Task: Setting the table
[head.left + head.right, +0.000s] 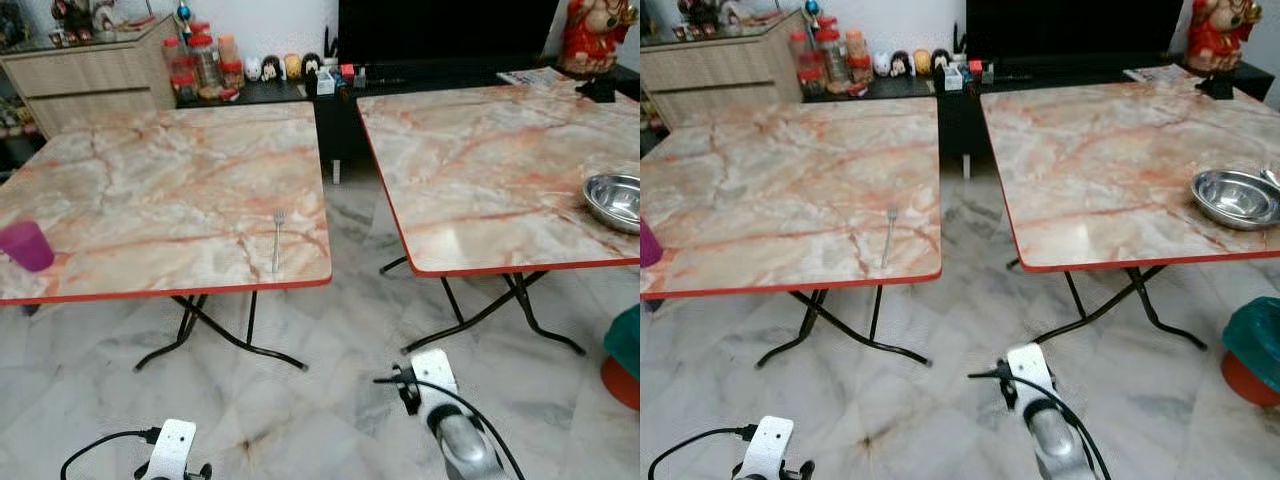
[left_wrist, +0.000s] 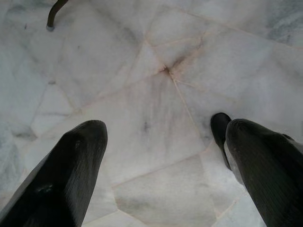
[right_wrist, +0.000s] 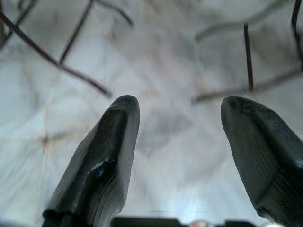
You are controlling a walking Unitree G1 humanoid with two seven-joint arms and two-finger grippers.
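A: Where are the table things?

B: The fork (image 1: pixel 278 240) lies flat near the front edge of the left table (image 1: pixel 150 180), tines pointing away, close to that table's right corner. I'd say it sits like a place setting begun. The purple cup (image 1: pixel 26 245) stands at the same table's front left edge, well apart from the fork. The steel bowl (image 1: pixel 613 200) rests on the right table (image 1: pixel 480 150), near its right side.

A: Why is the bowl over there?

B: My guess is it hasn't been brought across yet; a setting would want it beside the fork.

A: And the arms?

B: Both hang low over the marble floor (image 1: pixel 330 370), short of either table. The left gripper (image 2: pixel 161 142) points at bare tile with its fingers (image 2: pixel 75 161) spread wide and nothing between them. The right gripper (image 3: pixel 180 142) is the same, wide and empty, with the table legs (image 3: pixel 71 66) beyond it.

A: So nothing is in hand?

B: Nothing. Held low like that, they are both moving while the robot stands back, facing the gap between the tables.
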